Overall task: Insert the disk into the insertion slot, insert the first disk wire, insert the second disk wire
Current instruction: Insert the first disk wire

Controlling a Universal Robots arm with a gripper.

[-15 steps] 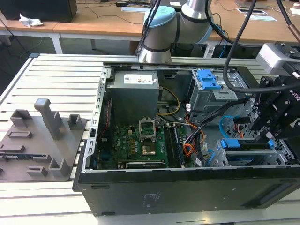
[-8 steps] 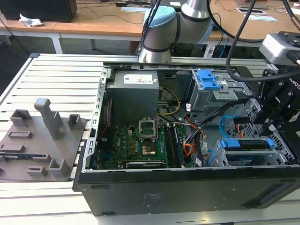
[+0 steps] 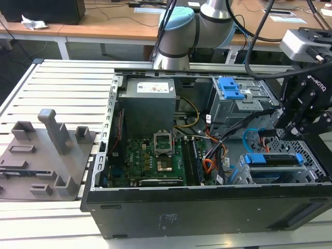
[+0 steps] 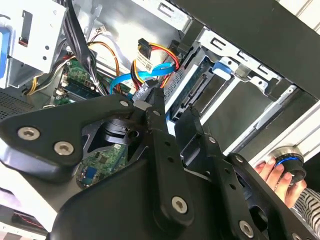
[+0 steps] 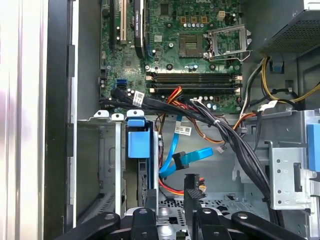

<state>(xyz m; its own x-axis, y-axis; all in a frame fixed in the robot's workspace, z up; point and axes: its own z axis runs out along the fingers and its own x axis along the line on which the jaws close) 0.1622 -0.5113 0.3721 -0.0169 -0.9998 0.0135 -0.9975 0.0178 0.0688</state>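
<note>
The disk [image 3: 272, 160] sits in its blue carrier [image 5: 136, 144] inside the insertion slot [image 3: 313, 158], the grey cage at the case's corner on the exterior view's right. My gripper [image 3: 288, 129] hangs beside that cage, part open, with the case's perforated floor showing between its fingers [image 5: 150, 202]. The first disk wire [image 4: 150, 50], orange and red strands with a black plug, lies loose just past the fingertips. The second disk wire [image 5: 175, 150], a light-blue flat cable, loops beside it with its plug [image 5: 202, 153] free. In the second wrist view the gripper [image 4: 172, 107] points at the disk's rear edge [image 4: 196, 87].
The open computer case holds a green motherboard [image 3: 155, 155], a power supply [image 3: 150, 98] and a second grey bay with a blue latch [image 3: 230, 88]. Thick black cable bundles [image 5: 220, 127] cross near the cage. A person's hand [image 4: 272, 170] rests on a blue-ringed knob outside the case.
</note>
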